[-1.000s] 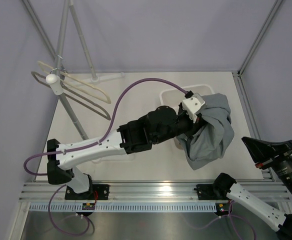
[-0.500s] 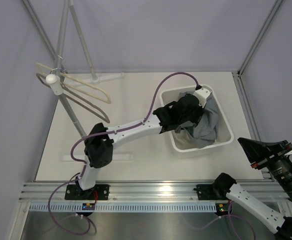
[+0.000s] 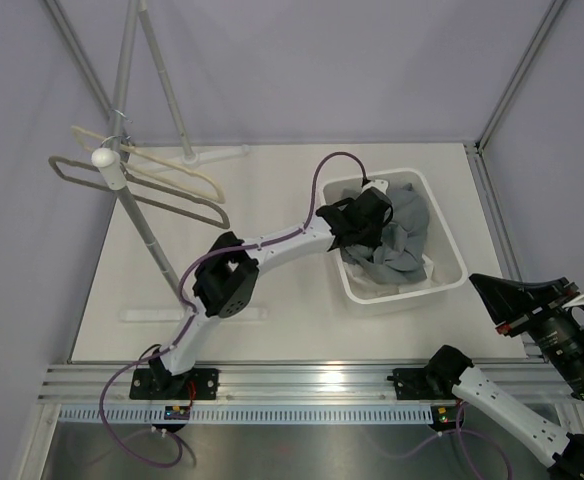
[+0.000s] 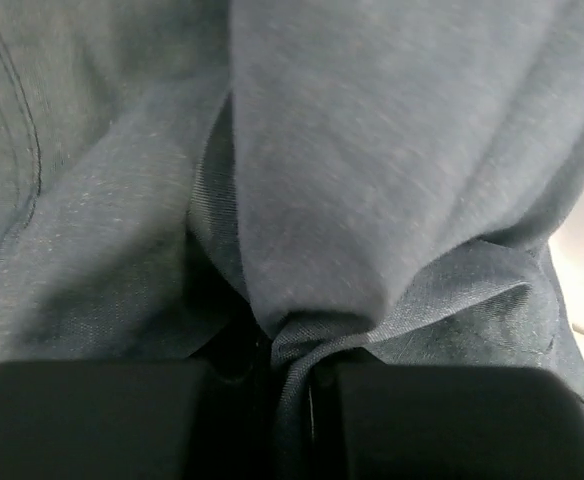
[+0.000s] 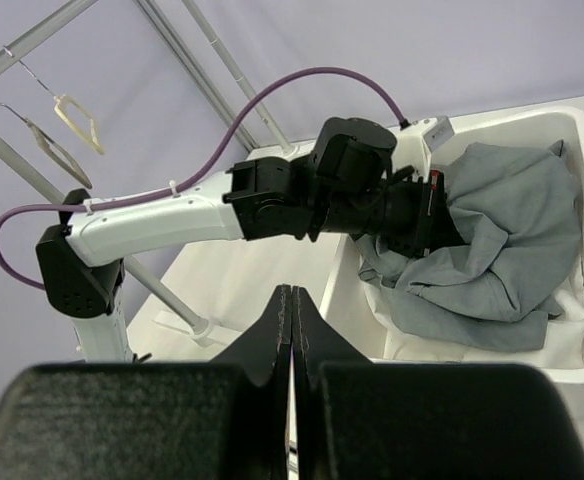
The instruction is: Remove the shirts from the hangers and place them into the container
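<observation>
**A:** What is the left gripper (image 4: 292, 372) doing?

**B:** Its jaws are nearly closed, pinching a fold of the dull grey-green soft collared shirt (image 4: 372, 180). The shirt is heaped around and under it, inside the white rectangular plastic basket (image 3: 412, 292).

**A:** And the right gripper (image 5: 292, 320)?

**B:** Pressed shut and empty, well apart from it.

**A:** What's left of the task?

**B:** Mostly letting go, I'd judge. Under the grey shirt lies a pale cloth layer (image 5: 412, 345) — perhaps the white shirt, I cannot tell. Far to the gripper's left, the slim light-wood hangers (image 3: 182, 175) hang bare.

**A:** And the setting?

**B:** An off-white tabletop (image 3: 292, 320), lilac walls (image 3: 322, 70) and metal frame poles (image 3: 164, 80).
</observation>
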Controlling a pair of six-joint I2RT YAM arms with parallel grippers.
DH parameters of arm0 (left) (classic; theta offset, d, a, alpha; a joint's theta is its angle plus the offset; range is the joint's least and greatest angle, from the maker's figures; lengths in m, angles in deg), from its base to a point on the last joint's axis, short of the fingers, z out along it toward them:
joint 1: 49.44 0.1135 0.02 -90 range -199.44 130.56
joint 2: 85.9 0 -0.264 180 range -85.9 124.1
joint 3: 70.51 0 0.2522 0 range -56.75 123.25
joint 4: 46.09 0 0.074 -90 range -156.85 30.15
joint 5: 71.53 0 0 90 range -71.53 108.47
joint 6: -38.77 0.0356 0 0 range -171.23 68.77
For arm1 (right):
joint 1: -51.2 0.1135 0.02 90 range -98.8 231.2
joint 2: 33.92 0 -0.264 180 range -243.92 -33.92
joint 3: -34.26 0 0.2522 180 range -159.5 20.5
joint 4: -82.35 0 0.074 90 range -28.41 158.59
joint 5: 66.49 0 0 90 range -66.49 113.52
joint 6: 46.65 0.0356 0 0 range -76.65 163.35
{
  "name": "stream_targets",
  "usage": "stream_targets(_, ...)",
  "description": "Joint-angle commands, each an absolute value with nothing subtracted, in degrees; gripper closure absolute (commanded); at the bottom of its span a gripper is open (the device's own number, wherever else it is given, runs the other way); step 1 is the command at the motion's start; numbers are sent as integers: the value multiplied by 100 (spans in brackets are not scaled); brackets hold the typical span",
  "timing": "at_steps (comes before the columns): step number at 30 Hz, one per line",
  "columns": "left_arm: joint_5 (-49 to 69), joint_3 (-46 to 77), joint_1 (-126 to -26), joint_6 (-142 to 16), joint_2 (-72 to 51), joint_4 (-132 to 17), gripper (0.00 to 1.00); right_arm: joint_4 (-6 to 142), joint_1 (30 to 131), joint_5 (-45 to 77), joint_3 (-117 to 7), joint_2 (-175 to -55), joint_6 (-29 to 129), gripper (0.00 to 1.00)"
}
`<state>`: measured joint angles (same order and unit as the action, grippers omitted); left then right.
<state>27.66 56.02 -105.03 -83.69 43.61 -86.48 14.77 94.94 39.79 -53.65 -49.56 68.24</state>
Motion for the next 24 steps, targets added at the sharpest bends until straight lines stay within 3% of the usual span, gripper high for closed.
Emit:
stream_targets(1, 2682, 5172, -10446, -8691, 4156, -9334, 89, 1796, 9435, 3837, -5307, -5079, 6919, 100)
stream_targets(3, 2769, 4805, -10481, -8595, 3848, -9054, 70, 1779, 9435, 3863, -5298, -5114, 6910, 97)
stream_targets(4, 2805, 4698, -10498, -8455, 3672, -8965, 64, 1762, 9426, 3872, -5307, -5132, 6884, 90)
stream_targets(5, 2849, 4618, -10533, -8367, 3323, -8886, 51, 1700, 9435, 3933, -5324, -5158, 6867, 66)
stream_targets(7, 2875, 4652, -10595, -8078, 3048, -8859, 38, 1630, 9435, 4003, -5359, -5193, 6788, 42)
stream_targets(8, 2919, 4757, -10682, -7989, 2942, -8937, 30, 1560, 9435, 4047, -5386, -5237, 6779, 21)
stream_targets(9, 3102, 4897, -10744, -7901, 2793, -9182, 19, 1524, 9435, 4083, -5438, -5255, 6779, 14)
stream_targets(11, 3384, 5337, -10954, -7655, 2669, -9412, 6, 1402, 9426, 4284, -5491, -5334, 6787, 3)
stream_targets(12, 3629, 5451, -11025, -7584, 2547, -9587, 1, 1366, 9435, 4372, -5535, -5360, 6805, 1)
stream_targets(19, 4711, 5646, -11675, -7285, 1739, -9843, 1, 1006, 9435, 5251, -5597, -5711, 7069, 1)
stream_targets(24, 5773, 5025, -12211, -7250, 939, -9835, 1, 812, 9426, 5638, -5404, -6379, 7217, 1)
